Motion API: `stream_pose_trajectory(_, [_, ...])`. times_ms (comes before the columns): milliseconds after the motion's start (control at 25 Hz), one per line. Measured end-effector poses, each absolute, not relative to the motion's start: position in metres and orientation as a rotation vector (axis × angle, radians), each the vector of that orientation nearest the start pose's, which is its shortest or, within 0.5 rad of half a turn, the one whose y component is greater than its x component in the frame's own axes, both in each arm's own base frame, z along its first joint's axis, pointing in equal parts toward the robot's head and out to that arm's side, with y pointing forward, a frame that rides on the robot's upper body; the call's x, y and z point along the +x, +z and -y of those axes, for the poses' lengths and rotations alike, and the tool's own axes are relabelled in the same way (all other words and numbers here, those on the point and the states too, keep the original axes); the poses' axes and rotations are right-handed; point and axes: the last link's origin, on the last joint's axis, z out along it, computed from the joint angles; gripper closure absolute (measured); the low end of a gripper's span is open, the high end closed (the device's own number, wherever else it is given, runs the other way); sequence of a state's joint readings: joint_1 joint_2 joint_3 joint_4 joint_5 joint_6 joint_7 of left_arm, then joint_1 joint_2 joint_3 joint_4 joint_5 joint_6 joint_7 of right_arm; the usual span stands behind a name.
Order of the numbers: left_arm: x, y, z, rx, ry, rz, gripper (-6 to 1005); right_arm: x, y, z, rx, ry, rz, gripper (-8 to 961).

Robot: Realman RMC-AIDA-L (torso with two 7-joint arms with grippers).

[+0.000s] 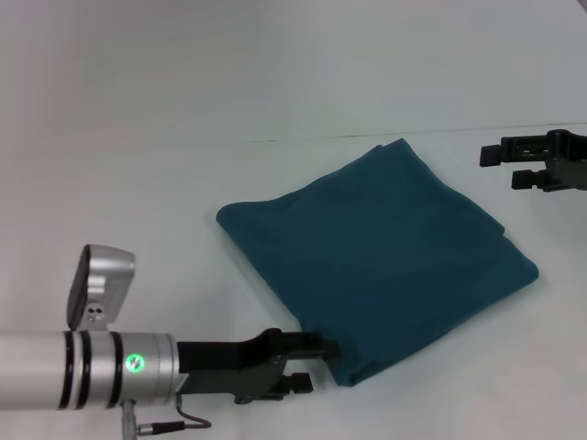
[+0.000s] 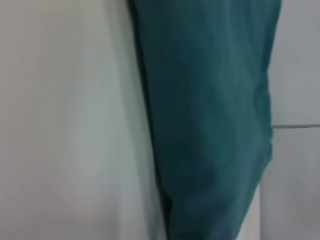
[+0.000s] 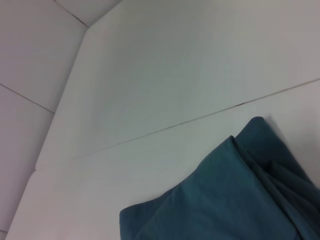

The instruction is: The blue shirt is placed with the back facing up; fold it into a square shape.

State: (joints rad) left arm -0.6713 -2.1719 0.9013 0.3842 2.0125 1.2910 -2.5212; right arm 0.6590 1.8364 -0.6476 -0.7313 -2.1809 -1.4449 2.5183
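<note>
The blue shirt (image 1: pixel 381 261) lies folded into a rough square on the white table, plain side up, turned diagonally. My left gripper (image 1: pixel 316 367) is at the shirt's near-left edge, just by its near corner, jaws apart with nothing between them. My right gripper (image 1: pixel 503 167) hovers off the shirt's far-right side, apart from it, jaws apart and empty. The left wrist view shows the shirt (image 2: pixel 210 125) close up as a long teal band. The right wrist view shows a folded corner of the shirt (image 3: pixel 225 200) with layered edges.
The white table (image 1: pixel 138 183) spreads around the shirt. A thin seam line (image 1: pixel 303 137) runs across the table behind the shirt; it also shows in the right wrist view (image 3: pixel 200 117).
</note>
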Motion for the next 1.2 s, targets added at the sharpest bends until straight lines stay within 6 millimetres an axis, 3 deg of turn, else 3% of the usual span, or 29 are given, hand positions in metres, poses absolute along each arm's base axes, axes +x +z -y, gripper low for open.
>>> stream_pose_trajectory(760, [-0.213, -0.128, -0.327, 2.067, 0.413, -2.178, 249, 0.277, 0.121, -0.402, -2.076, 0.589, -1.739, 36])
stream_pose_trajectory(1200, [-0.201, -0.137, -0.342, 2.125, 0.39, -2.2, 251, 0.276, 0.122, -0.403, -2.079, 0.595, -1.733, 35])
